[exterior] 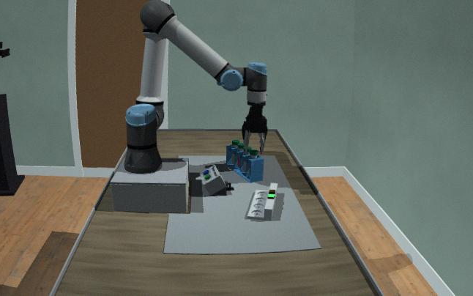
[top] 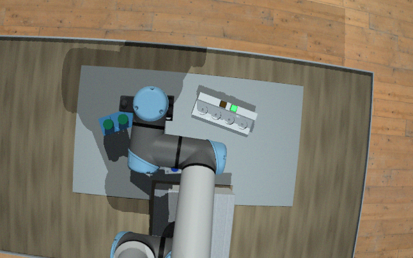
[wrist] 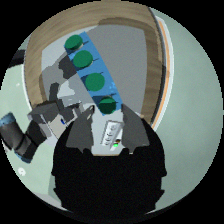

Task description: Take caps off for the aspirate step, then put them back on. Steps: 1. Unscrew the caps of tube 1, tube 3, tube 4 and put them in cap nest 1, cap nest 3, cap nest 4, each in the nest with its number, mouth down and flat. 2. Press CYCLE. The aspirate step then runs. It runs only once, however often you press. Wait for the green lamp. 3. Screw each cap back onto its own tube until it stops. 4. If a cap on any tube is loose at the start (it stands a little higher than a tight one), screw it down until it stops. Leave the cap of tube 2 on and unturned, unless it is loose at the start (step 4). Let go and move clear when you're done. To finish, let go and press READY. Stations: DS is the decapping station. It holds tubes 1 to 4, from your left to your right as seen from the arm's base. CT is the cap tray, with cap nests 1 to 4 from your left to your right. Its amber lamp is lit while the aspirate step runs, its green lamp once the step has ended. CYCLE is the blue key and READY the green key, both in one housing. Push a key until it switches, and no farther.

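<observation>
- The tool (exterior: 253,146) hung just above the blue tube rack (exterior: 252,172), pointing straight down. Its fingers were part way open and held nothing.
- All 4 green caps sat on their tubes in a row; the nearest cap (wrist: 107,105) lay just ahead of the fingers in the wrist view. I could not tell which tube number it was.
- The cap tray (exterior: 267,213) stood well apart on the surface. Its green lamp (top: 233,108) was lit, and no green cap showed in its 4 nests.
- So I think the job was near its end: making sure each cap was screwed down tight.
- To do that well, the tool should come straight down with the cap right in the middle of the 2 fingers, then squeeze, then turn.
- It should stop turning as soon as the cap stops.
- It should let go before it lifts, so the tube does not get pulled up.
- The green key (exterior: 207,176) on the key box (exterior: 214,187) looked like the last thing left to push, softly.
</observation>
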Motion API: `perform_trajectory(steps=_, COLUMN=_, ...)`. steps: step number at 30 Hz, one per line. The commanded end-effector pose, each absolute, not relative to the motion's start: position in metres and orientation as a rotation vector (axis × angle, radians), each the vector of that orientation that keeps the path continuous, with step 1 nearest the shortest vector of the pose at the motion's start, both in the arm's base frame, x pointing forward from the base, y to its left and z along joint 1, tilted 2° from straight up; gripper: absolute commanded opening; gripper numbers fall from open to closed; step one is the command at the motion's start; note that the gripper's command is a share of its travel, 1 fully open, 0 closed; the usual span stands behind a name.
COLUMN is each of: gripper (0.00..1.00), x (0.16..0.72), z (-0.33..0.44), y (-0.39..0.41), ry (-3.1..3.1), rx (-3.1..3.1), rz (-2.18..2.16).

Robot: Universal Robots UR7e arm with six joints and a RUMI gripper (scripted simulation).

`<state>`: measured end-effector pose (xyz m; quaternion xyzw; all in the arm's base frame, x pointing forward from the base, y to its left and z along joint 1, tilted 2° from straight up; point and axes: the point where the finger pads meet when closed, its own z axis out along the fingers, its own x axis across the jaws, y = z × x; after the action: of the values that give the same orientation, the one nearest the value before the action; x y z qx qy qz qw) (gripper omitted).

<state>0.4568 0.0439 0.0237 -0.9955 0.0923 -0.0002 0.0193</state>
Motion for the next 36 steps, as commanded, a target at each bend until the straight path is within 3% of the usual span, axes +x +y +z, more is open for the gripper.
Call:
perform_trajectory(steps=1, gripper=0.35, x=0.4572, z=0.0241, y=0.0438, ry=0.287, rx=-3.09, rz=-0.003)
perform_trajectory(steps=24, gripper=0.35, x=0.4572, z=0.025, y=0.0438, ry=-0.88, rx=-2.979, rz=-0.024)
perform_trajectory(steps=30, gripper=0.35, x=0.4572, z=0.0251, y=0.0438, ry=-0.918, rx=-2.968, rz=-0.025)
perform_trajectory(steps=31, gripper=0.0, x=0.4572, z=0.0251, y=0.0438, ry=-0.918, rx=-2.968, rz=-0.025)
perform_trajectory(steps=36, gripper=0.0, x=0.4572, z=0.0251, y=0.0438, ry=-0.918, rx=-2.968, rz=-0.025)
